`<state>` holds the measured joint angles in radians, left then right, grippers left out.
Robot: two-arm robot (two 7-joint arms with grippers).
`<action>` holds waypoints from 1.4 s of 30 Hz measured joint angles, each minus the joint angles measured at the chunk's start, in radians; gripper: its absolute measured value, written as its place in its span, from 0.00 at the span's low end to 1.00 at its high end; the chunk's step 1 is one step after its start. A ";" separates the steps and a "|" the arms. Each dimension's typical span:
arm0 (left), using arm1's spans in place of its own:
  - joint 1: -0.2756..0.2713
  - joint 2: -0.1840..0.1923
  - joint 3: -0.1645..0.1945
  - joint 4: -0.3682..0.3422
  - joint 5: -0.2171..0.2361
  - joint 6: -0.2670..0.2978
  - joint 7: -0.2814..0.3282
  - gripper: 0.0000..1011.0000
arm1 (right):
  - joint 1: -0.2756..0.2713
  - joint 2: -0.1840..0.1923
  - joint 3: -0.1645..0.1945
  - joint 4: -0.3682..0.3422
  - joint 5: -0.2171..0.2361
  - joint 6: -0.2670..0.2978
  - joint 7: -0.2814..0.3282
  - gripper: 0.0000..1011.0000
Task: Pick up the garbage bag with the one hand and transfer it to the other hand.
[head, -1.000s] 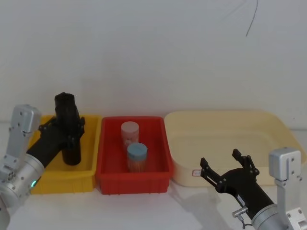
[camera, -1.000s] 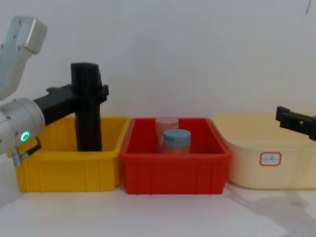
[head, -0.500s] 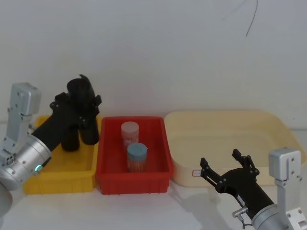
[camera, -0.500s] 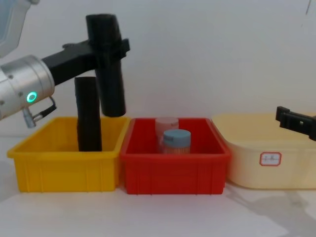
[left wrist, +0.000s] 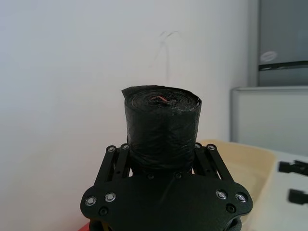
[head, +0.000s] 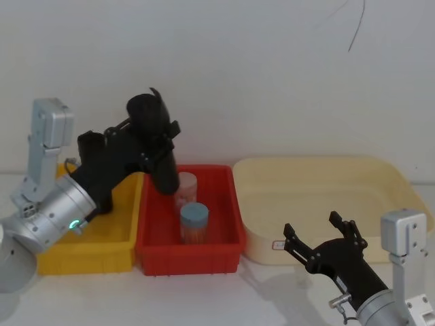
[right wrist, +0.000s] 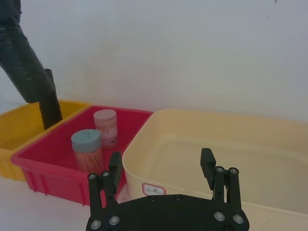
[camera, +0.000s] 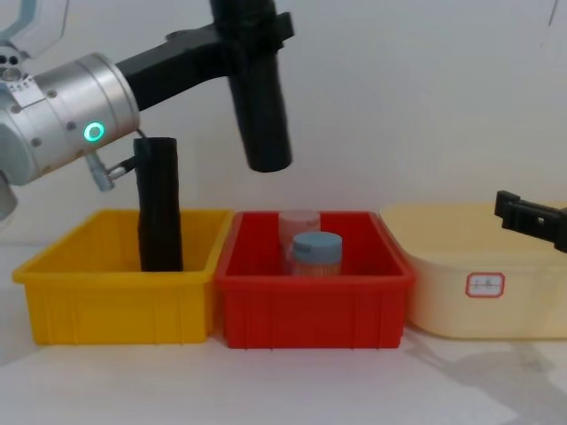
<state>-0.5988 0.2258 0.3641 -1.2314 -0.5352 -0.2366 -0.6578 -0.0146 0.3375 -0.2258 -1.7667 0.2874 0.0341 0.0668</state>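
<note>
Chest view — garbage bag [camera: 262, 111] in left claw [camera: 255, 27], aloft

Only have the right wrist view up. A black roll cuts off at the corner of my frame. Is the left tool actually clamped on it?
Observer: Yes. The left wrist view has the left tool closed round the garbage bag, just below its top end.
Operator: Is it clear of the bins?
Observer: Chest view: its lower end hangs in the air over the left side of the red bin, higher than the jars.
Operator: Right tool is open here. Is that the marked roll?
Observer: The left wrist view shows a small red mark in the roll's top end.
</note>
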 joint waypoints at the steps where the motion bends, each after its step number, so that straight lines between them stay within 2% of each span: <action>1: -0.004 -0.003 0.003 0.003 -0.006 0.001 -0.012 0.50 | 0.000 0.000 0.000 0.000 0.000 0.000 0.000 0.99; 11: -0.066 -0.053 0.043 0.089 -0.086 0.019 -0.150 0.50 | 0.000 0.000 0.000 0.000 0.000 0.000 0.000 0.99; 12: -0.066 -0.053 0.043 0.089 -0.086 0.019 -0.150 0.50 | 0.000 0.000 0.000 0.000 0.000 0.000 0.000 0.99; 19: -0.127 -0.108 0.072 0.208 -0.142 0.037 -0.258 0.50 | 0.000 0.000 0.000 0.000 0.000 0.000 0.000 0.99; 27: -0.191 -0.168 0.095 0.346 -0.193 0.051 -0.353 0.50 | 0.000 0.000 0.000 0.000 0.000 0.000 0.000 0.99; 35: -0.222 -0.200 0.108 0.417 -0.218 0.052 -0.389 0.50 | 0.000 0.000 0.000 0.000 0.000 0.000 0.000 0.99; 42: -0.235 -0.212 0.118 0.448 -0.231 0.052 -0.405 0.50 | 0.000 0.000 0.000 0.000 0.000 0.000 0.000 0.99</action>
<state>-0.8341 0.0134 0.4823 -0.7832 -0.7657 -0.1849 -1.0626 -0.0146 0.3375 -0.2258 -1.7667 0.2873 0.0341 0.0668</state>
